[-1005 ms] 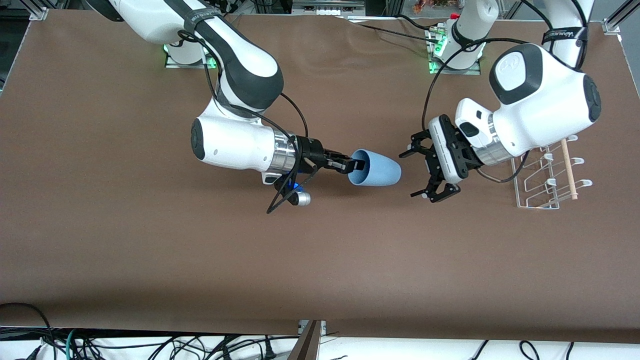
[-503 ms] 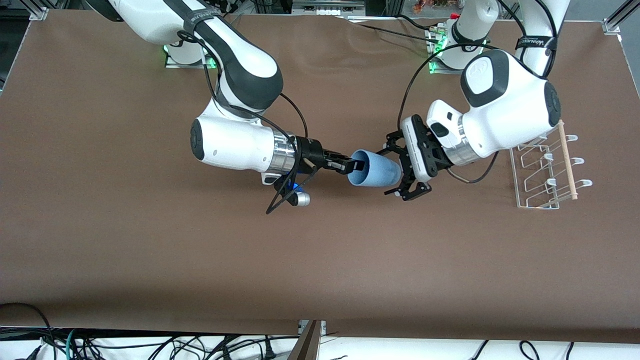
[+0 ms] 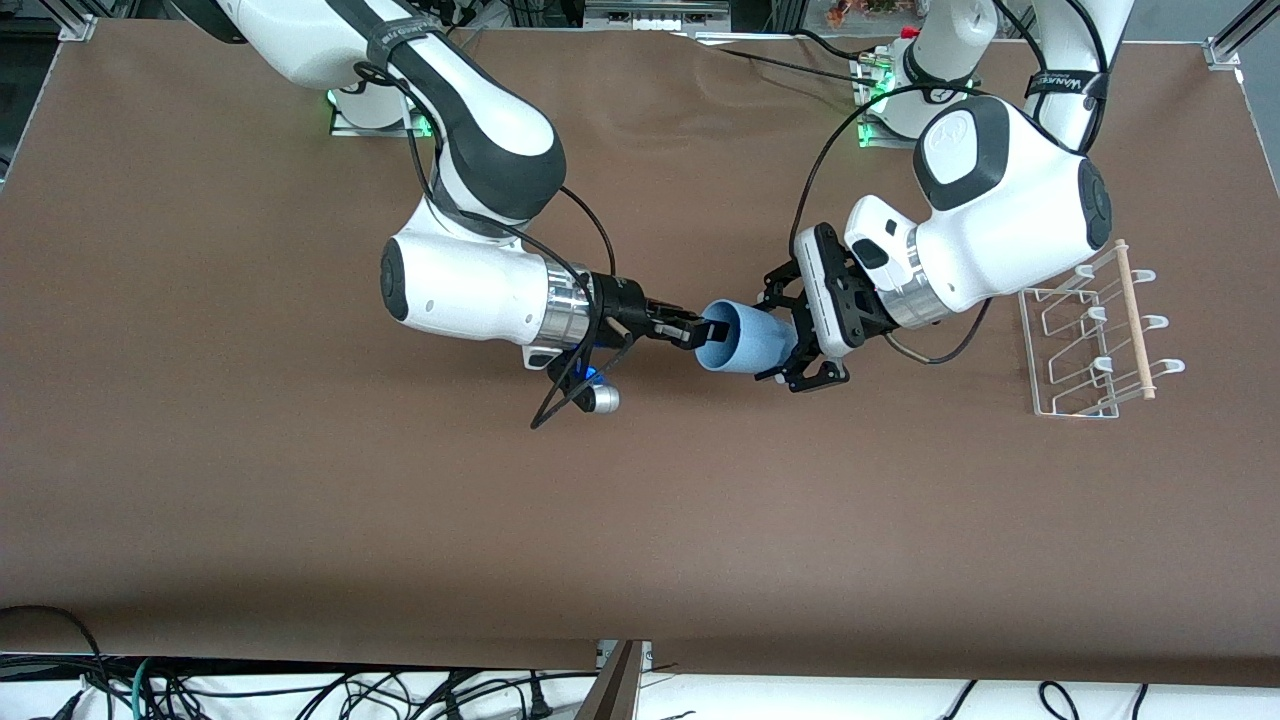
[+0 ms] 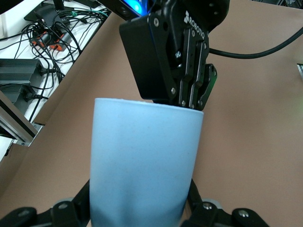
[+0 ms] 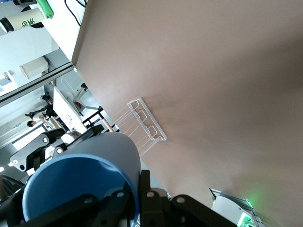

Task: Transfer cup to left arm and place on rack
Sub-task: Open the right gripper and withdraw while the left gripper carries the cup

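The light-blue cup [image 3: 750, 340] lies on its side in the air over the middle of the table. My right gripper [image 3: 700, 330] is shut on its rim, one finger inside the mouth and one outside; the right wrist view shows the rim [image 5: 80, 184] pinched this way. My left gripper [image 3: 780, 338] is open, with its fingers on either side of the cup's base end. In the left wrist view the cup [image 4: 142, 161] fills the space between the fingers [image 4: 196, 203]. The white wire rack [image 3: 1030, 350] stands at the left arm's end of the table.
The rack's wooden dowel [image 3: 1132, 320] lies across its upright loops. The rack also shows in the right wrist view [image 5: 144, 123]. A black cable loops under the right wrist [image 3: 565, 395]. The brown table [image 3: 640, 520] is bare nearer the front camera.
My left gripper has moved from near the rack toward the cup and now straddles its base end. The right gripper and cup have stayed still.
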Action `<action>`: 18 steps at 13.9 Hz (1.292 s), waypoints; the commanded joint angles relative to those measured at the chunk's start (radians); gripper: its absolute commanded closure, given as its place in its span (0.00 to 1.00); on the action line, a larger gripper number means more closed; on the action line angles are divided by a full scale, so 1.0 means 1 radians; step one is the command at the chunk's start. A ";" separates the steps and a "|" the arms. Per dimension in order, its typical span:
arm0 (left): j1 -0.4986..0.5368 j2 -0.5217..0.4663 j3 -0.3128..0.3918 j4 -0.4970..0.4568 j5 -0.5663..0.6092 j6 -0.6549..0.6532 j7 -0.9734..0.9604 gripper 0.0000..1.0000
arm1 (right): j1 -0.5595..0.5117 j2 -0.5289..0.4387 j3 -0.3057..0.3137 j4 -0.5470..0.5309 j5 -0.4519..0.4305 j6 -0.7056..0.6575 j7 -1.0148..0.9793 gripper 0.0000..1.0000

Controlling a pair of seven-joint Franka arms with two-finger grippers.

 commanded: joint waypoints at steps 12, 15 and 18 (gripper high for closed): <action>0.030 -0.024 0.020 0.022 0.109 -0.172 -0.089 0.99 | -0.185 -0.042 0.008 0.082 0.006 -0.234 -0.022 0.00; 0.068 -0.047 0.020 0.024 0.259 -0.313 -0.129 0.99 | -0.282 -0.070 -0.002 0.080 -0.067 -0.401 -0.092 0.00; 0.093 -0.043 0.020 0.061 0.429 -0.434 -0.201 0.99 | -0.316 -0.116 -0.057 0.066 -0.288 -0.559 -0.239 0.00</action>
